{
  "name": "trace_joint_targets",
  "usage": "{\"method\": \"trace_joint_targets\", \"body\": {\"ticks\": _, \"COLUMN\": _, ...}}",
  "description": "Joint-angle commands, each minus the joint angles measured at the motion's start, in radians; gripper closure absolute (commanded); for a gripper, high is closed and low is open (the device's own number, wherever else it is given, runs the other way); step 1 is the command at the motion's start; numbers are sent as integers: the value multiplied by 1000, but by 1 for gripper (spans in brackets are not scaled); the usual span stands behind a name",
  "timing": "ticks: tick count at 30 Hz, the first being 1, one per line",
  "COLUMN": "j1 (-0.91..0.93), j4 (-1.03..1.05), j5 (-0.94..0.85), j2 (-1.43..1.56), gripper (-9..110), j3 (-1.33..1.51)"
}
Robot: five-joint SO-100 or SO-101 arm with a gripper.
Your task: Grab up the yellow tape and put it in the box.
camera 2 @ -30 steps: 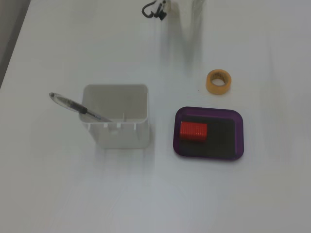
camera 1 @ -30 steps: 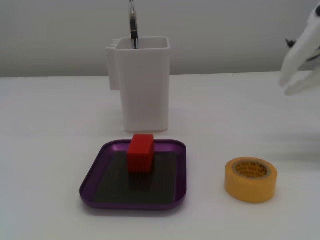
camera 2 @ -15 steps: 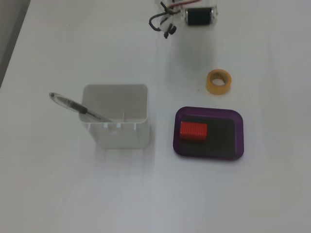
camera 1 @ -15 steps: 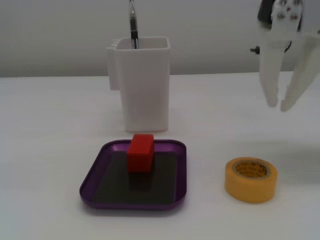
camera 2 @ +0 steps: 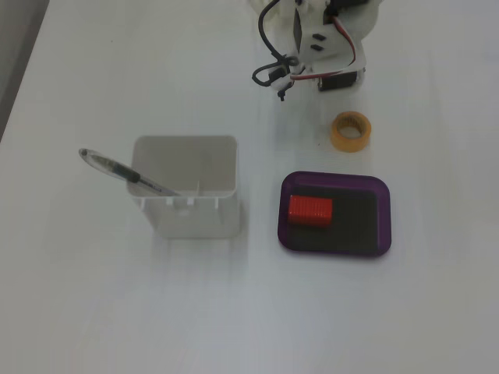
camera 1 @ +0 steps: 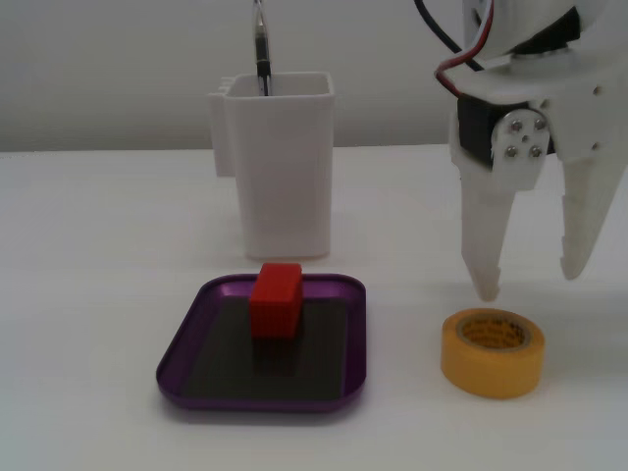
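Observation:
The yellow tape (camera 1: 492,351) lies flat on the white table to the right of the box, and it also shows in a fixed view from above (camera 2: 352,131). The box (camera 1: 187,345) is a shallow purple tray with a dark floor; a red cube (camera 1: 275,298) sits inside it near its back edge. In the fixed view from above the box (camera 2: 335,181) holds the cube (camera 2: 311,210) at its left. My gripper (camera 1: 532,278) is open and empty, its white fingers pointing down just behind and above the tape. From above, only the arm's body (camera 2: 323,39) shows; the fingertips are hidden.
A tall white plastic container (camera 1: 279,167) with a pen (camera 1: 261,47) in it stands behind the box. From above, the container (camera 2: 187,185) sits left of the box with the pen (camera 2: 125,172) leaning out to the left. The table is white all around.

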Motion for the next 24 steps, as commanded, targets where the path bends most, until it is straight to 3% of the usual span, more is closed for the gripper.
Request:
{"method": "trace_joint_targets", "body": {"ticks": 1, "j1": -5, "j4": 6, "j5": -8, "j2": 2, "gripper": 83, "j3": -40}}
{"method": "trace_joint_targets", "body": {"ticks": 14, "j1": -152, "j4": 6, "j5": -9, "j2": 5, "gripper": 83, "j3": -43}}
{"method": "trace_joint_targets", "body": {"ticks": 24, "j1": -153, "j4": 21, "j5": -8, "j2": 3, "gripper": 83, "j3": -196}}
